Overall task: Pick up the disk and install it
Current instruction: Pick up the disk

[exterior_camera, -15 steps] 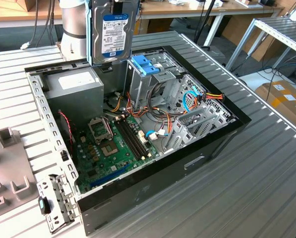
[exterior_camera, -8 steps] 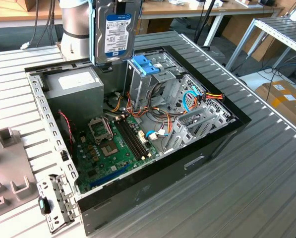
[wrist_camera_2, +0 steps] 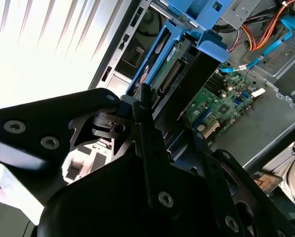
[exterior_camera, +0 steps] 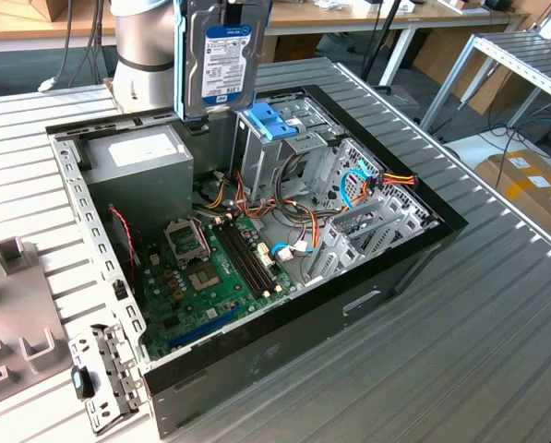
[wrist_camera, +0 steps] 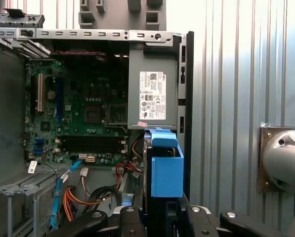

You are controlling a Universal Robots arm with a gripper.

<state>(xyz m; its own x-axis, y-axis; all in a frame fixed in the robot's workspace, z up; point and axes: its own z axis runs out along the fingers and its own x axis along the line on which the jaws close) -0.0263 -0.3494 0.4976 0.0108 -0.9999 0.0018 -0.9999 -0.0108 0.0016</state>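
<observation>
Above the open black computer case (exterior_camera: 441, 224), the flat silver-grey metal disk (exterior_camera: 221, 57) hangs upright, long axis vertical, pinched by the end effector (wrist_camera: 159, 218), just over the light-blue plastic bracket (exterior_camera: 266, 126).

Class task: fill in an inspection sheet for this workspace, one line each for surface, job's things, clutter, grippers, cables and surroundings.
Surface: ribbed metal table carrying an open computer case.
Job's things: disk upright in the air, above the light-blue bracket inside the case.
Clutter: grey fixtures on the table at the exterior view's left.
Grippers: gripper shut on the disk.
Cables: orange wires and blue cables inside the case, black cables also outside it.
Surroundings: wooden desks, a metal rack, a cardboard box.
</observation>
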